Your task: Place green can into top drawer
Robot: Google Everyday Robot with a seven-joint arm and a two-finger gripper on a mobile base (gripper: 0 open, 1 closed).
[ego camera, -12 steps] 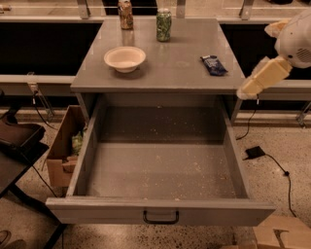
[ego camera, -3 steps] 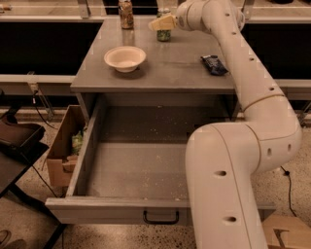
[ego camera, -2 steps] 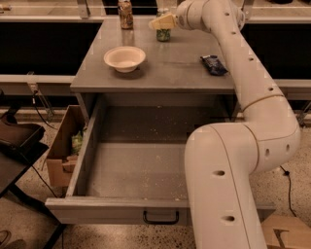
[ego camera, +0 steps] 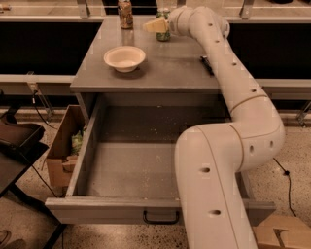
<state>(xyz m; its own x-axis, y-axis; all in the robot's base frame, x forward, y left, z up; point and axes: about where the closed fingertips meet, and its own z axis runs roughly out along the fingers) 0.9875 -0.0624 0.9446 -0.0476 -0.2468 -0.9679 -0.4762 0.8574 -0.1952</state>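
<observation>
Camera view, looking down on a grey cabinet. Tool (ego camera: 153,25) is at the far edge of the bench (ego camera: 165,68), at the end of the long white arm (ego camera: 243,97) that reaches up from the lower right of frame. Its tan tip points toward the left of frame, level with the upper half of the green can (ego camera: 164,35). Tool overlaps the can in this view; can't tell whether it is spread, closed, or pinching the can.

Green can stands upright on the bench directly behind and below the tool, its lower part and silver top showing. It is not in the drawer.

Beside the tool, to frame left: a brown-orange can (ego camera: 125,13), upright, near but apart from the green one. Nearer the camera than the tool and to frame left: a pale bowl (ego camera: 124,57), upright on the bench. To the tool's right, a small dark item (ego camera: 206,63) lies on the bench, mostly hidden by the arm.

Well below the tool, the top drawer (ego camera: 131,170) is pulled fully out, speckled floor bare, dark handle (ego camera: 160,219) on the front panel. Arm covers its right part.

Cardboard box (ego camera: 62,146) sits on the floor against the drawer's left side.
</observation>
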